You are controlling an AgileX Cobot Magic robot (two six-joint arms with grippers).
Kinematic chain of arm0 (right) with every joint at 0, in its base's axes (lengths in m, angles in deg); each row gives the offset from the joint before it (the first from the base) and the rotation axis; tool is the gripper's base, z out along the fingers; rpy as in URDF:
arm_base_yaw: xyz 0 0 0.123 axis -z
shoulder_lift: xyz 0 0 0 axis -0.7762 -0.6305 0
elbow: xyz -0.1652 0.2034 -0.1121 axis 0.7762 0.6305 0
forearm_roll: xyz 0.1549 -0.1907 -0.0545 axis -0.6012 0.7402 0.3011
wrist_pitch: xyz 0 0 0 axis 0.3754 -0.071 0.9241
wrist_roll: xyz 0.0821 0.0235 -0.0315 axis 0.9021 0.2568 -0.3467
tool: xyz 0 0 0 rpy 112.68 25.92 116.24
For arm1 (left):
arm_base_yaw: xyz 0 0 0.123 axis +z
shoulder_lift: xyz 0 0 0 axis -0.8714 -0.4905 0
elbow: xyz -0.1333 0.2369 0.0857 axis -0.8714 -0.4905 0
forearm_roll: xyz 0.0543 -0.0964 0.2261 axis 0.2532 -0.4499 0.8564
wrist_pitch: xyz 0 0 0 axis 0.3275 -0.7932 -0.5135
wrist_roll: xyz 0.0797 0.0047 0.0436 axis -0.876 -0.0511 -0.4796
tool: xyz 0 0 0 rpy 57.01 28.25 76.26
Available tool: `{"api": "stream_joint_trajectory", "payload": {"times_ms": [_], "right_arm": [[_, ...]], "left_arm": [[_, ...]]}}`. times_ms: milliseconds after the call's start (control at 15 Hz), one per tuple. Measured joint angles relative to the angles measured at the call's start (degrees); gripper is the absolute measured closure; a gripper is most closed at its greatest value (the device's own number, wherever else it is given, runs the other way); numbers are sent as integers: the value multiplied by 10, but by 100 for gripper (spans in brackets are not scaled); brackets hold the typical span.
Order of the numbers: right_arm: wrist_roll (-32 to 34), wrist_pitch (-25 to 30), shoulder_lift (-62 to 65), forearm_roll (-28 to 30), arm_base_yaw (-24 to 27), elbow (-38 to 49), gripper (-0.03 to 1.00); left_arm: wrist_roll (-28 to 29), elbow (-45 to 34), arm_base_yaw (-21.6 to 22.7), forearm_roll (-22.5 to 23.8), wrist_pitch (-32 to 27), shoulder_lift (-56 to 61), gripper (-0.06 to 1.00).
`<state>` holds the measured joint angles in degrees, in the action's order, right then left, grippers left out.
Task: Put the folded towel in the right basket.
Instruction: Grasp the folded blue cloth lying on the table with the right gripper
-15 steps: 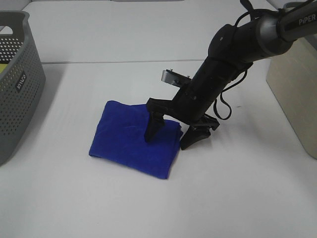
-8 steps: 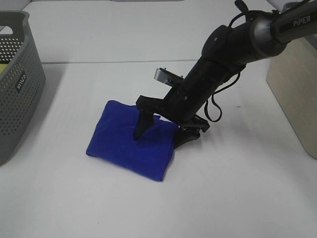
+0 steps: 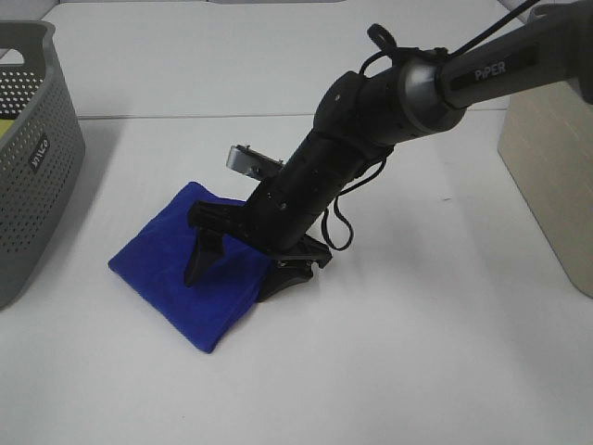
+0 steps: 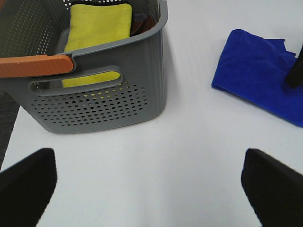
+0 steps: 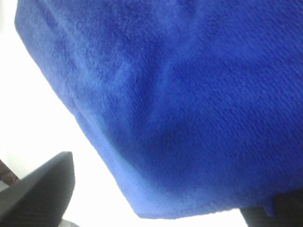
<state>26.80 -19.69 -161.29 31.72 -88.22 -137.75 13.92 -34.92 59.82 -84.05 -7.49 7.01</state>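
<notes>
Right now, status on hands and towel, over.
Right hand open, straddling blue towel edge, not clamped. Left hand open, empty. Towel on table, not in right basket. Nothing lying between them.

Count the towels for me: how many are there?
2. A blue towel lies on the table; a yellow towel sits inside the grey basket. A dark cloth beside it may be a third, mostly hidden.
</notes>
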Motion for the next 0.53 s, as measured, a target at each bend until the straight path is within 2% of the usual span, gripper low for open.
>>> {"api": "stream_joint_trajectory", "payload": {"times_ms": [133, 267, 467, 533], "right_arm": [[1, -1, -10, 6, -13, -22, 15], [15, -7, -17, 15, -14, -29, 31], [14, -24, -25, 41, -14, -29, 81], [14, -26, -25, 46, -14, -29, 90]], "left_arm": [[0, 0, 0, 0, 0, 0, -4], [0, 0, 0, 0, 0, 0, -4], [0, 0, 0, 0, 0, 0, -4], [0, 0, 0, 0, 0, 0, -4]]}}
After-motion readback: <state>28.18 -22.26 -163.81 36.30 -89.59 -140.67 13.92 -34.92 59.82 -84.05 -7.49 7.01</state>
